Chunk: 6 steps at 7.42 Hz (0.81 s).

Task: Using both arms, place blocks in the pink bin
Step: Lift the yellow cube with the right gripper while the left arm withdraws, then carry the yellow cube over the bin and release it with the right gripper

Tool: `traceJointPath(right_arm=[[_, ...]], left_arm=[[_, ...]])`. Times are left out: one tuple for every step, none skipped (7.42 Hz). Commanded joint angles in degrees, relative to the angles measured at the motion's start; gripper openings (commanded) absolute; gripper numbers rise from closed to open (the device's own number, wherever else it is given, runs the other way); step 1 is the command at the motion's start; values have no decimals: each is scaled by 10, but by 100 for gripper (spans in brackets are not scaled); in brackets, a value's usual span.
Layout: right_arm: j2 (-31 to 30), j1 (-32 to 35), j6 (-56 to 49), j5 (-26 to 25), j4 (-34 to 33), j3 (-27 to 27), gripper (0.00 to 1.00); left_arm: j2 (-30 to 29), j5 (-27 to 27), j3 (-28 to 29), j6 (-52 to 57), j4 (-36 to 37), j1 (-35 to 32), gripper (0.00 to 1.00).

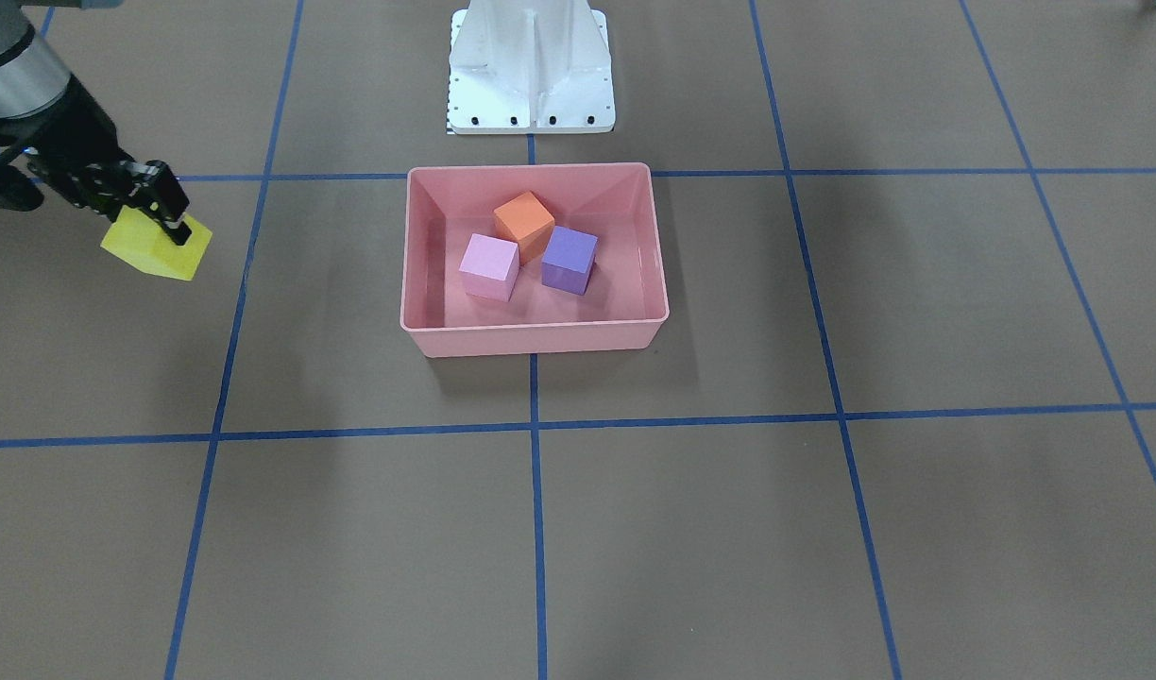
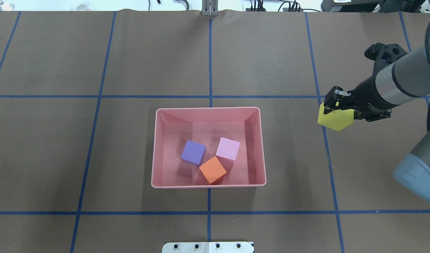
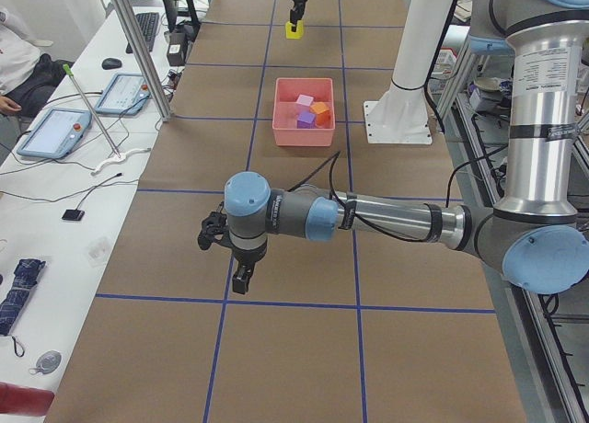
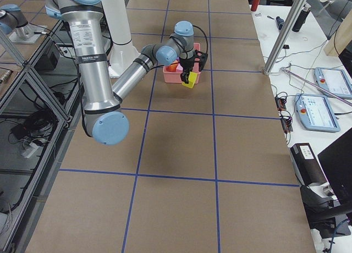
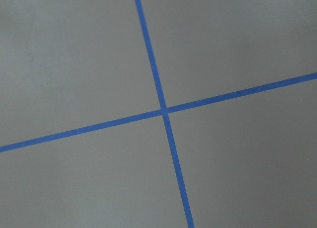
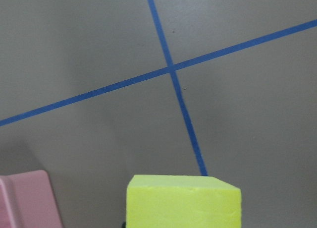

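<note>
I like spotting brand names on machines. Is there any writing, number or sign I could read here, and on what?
No text can be read.
Small dark print on the right arm, on its grey tube: too small to read.
The tablet screens: blurred.
The pink bin and yellow block: no marks seen.

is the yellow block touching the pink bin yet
Apart. The overhead view shows the yellow block, held in the right gripper, well off to the side of the pink bin, with brown table showing between them.
</note>
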Motion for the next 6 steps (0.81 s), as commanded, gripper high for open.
traceJointPath(right_arm=[[123,-87,67,-61,-103,-3,2],[161,-127,101,-99,-104,-23,22],[207,-141,126,-111,-105,-63,59],[219,-145,141,-125,-107,-72,99],[220,-145,142,-126,-116,-70,100],[217,-144,141,-126,-117,-68,100]], left_arm=[[22,-9,-3,34,1,-5,100],[21,-9,0,33,1,-5,100],[20,-9,0,33,1,-4,100],[20,-9,3,32,0,-4,100],[19,-9,4,32,0,-4,100],[19,-9,3,32,0,-4,100]])
